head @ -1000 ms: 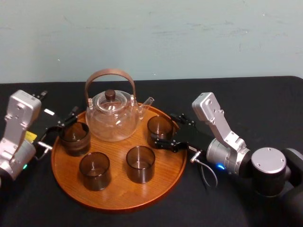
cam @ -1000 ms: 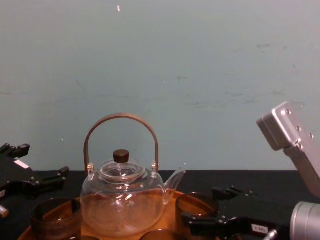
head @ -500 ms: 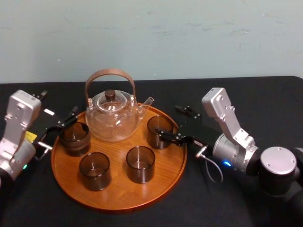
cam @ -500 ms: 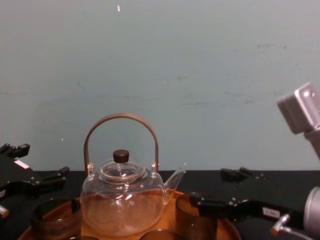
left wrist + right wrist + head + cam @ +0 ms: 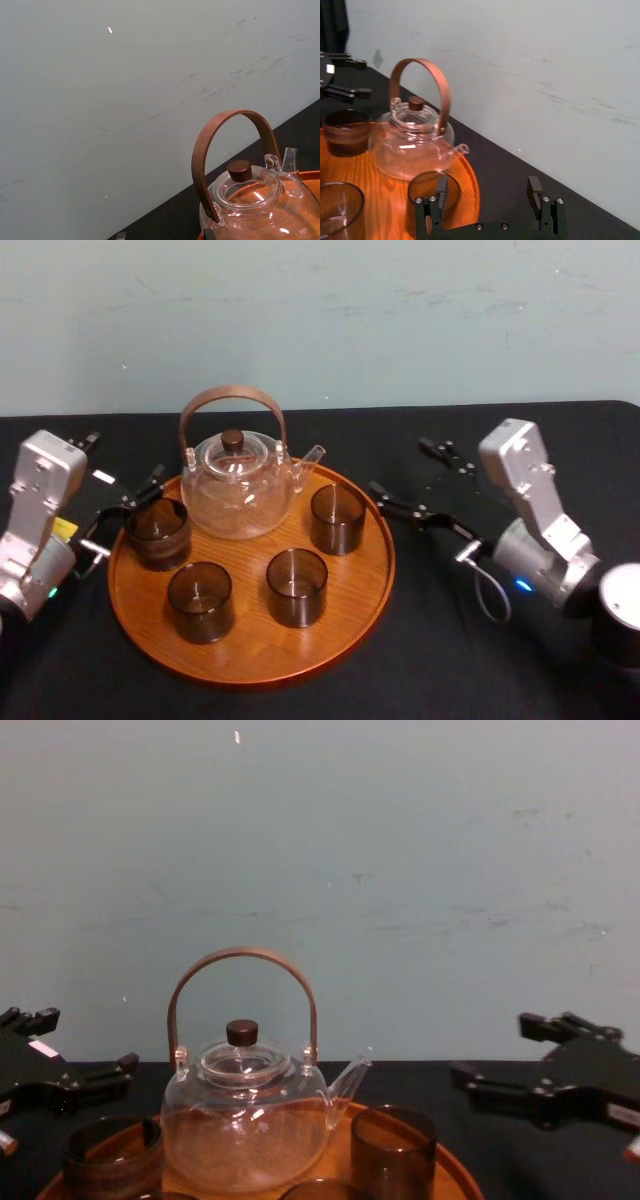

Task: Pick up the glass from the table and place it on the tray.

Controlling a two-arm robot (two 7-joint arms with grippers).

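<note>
Spread wide and empty at the right fingers (image 5: 535,189); upright glass (image 5: 337,518) just ahead, on the tray (image 5: 250,660); left fingers (image 5: 150,486) open, farther.

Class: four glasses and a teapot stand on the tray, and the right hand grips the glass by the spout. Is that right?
No. The head view shows the right hand open and off the tray, apart from that glass. The rest holds.

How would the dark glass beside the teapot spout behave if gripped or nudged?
Likely rigid and brittle: the glass has thin see-through walls. Probably slippery, its sides look smooth. Unlikely to tip, being squat on the tray.
</note>
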